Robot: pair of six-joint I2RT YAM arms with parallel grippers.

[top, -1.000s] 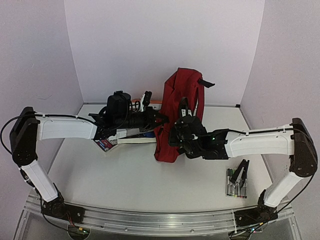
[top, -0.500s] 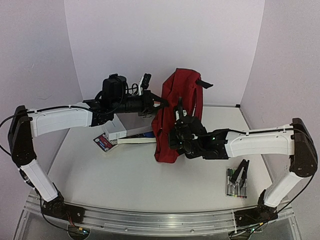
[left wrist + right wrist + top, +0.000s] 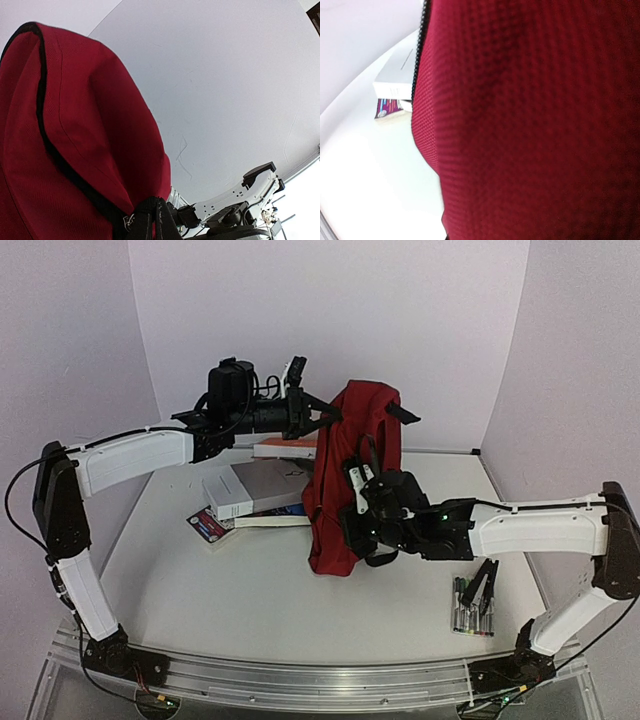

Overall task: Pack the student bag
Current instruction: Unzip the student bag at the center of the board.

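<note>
While left pincer (image 3: 332,418) pinches student bag (image 3: 330,535), right pincer (image 3: 355,476) closed, books (image 3: 240,492) litter white table (image 3: 250,590)

No readable text; books (image 3: 232,492) print too small.

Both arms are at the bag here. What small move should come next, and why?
Probably draw the left gripper slightly up and away from the right gripper, to spread the mouth. The left one is shut on the black-trimmed rim of the student bag, which shows no opening yet, and the books lie on the table beside it.
</note>
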